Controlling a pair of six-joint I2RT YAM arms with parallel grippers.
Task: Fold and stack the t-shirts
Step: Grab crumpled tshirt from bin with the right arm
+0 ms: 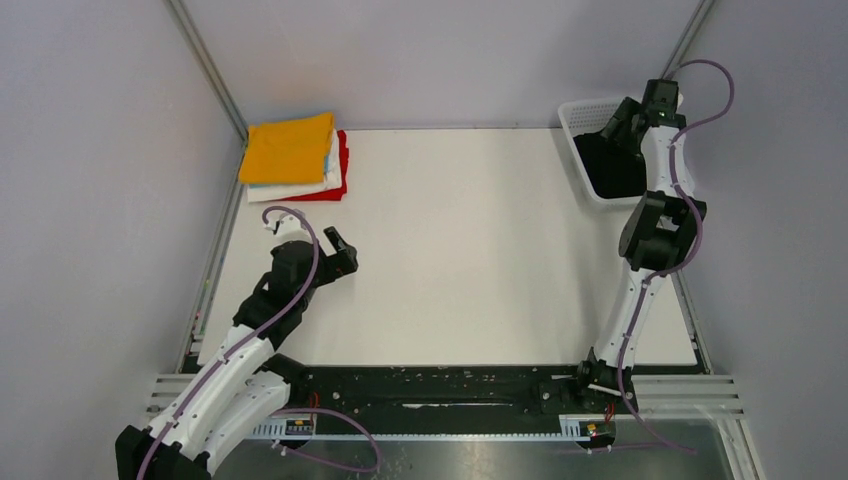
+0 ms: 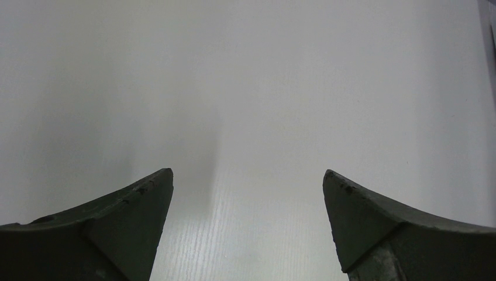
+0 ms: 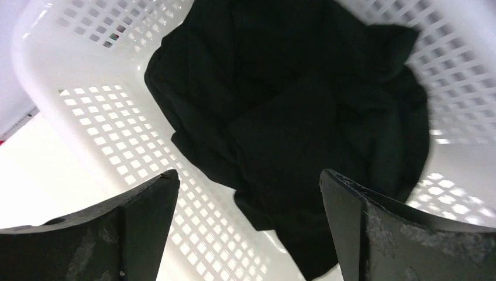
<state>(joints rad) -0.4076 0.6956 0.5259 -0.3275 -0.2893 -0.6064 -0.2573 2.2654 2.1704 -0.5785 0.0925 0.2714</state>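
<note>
Because the black t-shirt [image 3: 292, 105] lies crumpled inside the white mesh basket [image 3: 99, 123] at the far right corner of the table [image 1: 460, 260], the right gripper [image 3: 245, 175] hangs directly above it; its fingers stand wide apart with nothing between them, which I read as the reach before a grasp, the gap broad enough to straddle a bunched fold of cloth; whether the tips touch the fabric yet, I cannot tell. The shirt fills most of the basket floor and rides up the walls, so a pinch near the raised middle seems likeliest to lift it free without snagging the mesh.

At the far left corner sits the stack [image 1: 295, 160] of finished shirts; the orange-yellow one [image 1: 288, 145] is on top, thin edges of light blue and white show beneath it, and red [image 1: 343, 160] shows along the right side; it is kept against the corner, I judge, so the middle of the table is free for spreading the last shirt.

The left gripper [image 2: 248, 172] is likewise spread and holds nothing; it hovers low over bare table, near the stack but apart from it, probably waiting to take a corner once the black shirt is laid out; that one shirt appears to be the only folding left.
</note>
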